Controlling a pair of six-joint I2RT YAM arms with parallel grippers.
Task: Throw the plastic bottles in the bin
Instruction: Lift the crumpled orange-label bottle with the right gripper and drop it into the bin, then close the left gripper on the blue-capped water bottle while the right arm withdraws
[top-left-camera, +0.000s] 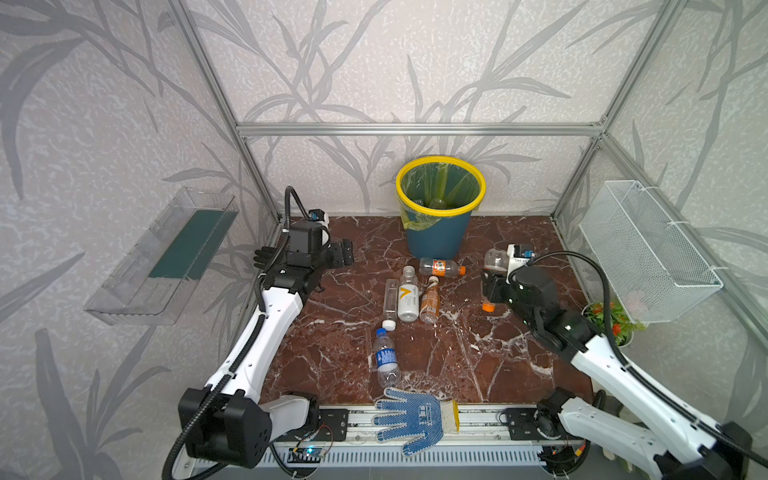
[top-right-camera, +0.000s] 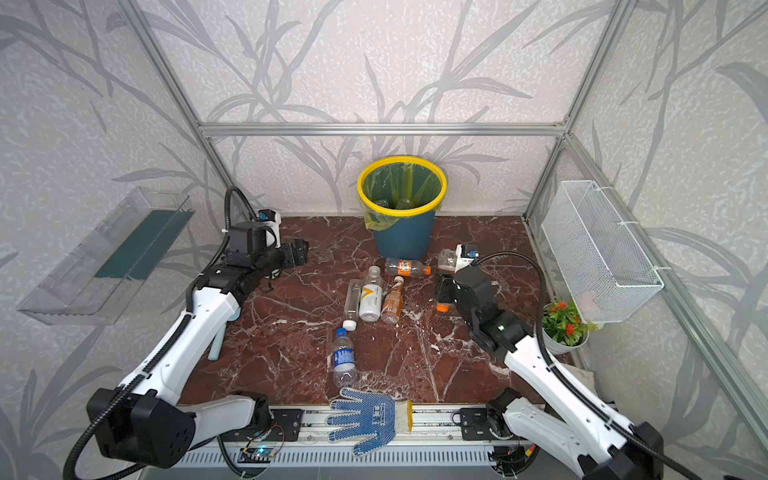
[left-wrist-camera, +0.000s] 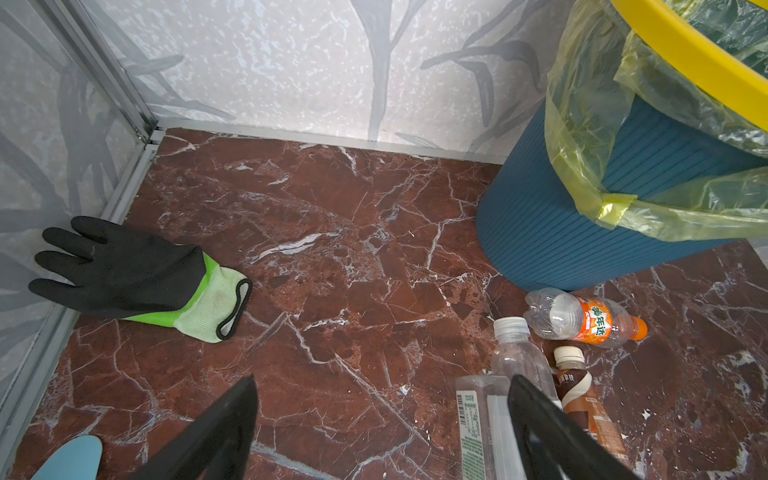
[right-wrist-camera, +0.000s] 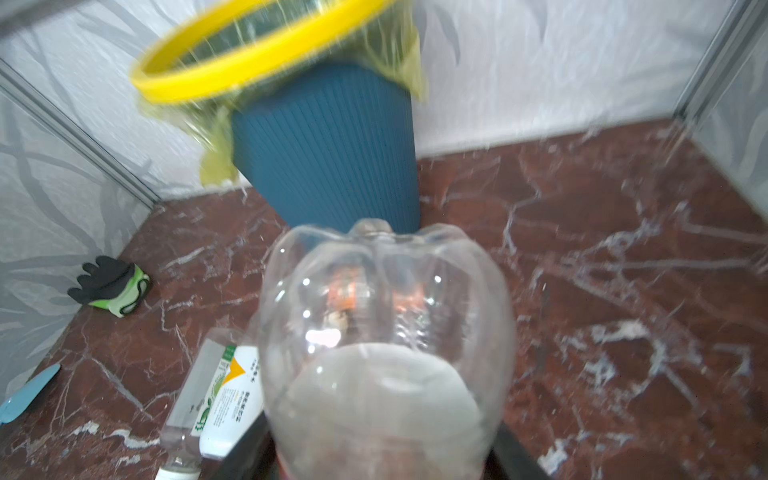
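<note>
- Bottles (top-left-camera: 408, 297) are lying in a loose cluster on the table (top-left-camera: 332, 353) just in front of the bin (top-left-camera: 436, 241). A blue-labelled bottle (top-left-camera: 385, 357) is lying apart, nearer the front edge, and a few more are showing inside the bin.
- Right claw (top-left-camera: 492, 286) is clenching a clear orange-capped bottle (right-wrist-camera: 386, 332) around its body, near the bin, with the base pointing up.
- Left claw (left-wrist-camera: 384, 415) is hanging spread and empty beside the cluster.
- Empty and thin-walled, the bottles are looking light, slick and easy to crush or squeeze out of a grip. Gripping gently across the middle of the body is looking safest.
- The bin's tall wall is standing in the way, so the held bottle is needing a lift above the rim.
- A black glove (left-wrist-camera: 120, 274), a blue dotted glove (top-left-camera: 409, 417) and a potted plant (top-left-camera: 611, 318) are sitting around, none of them blocking that path.
</note>
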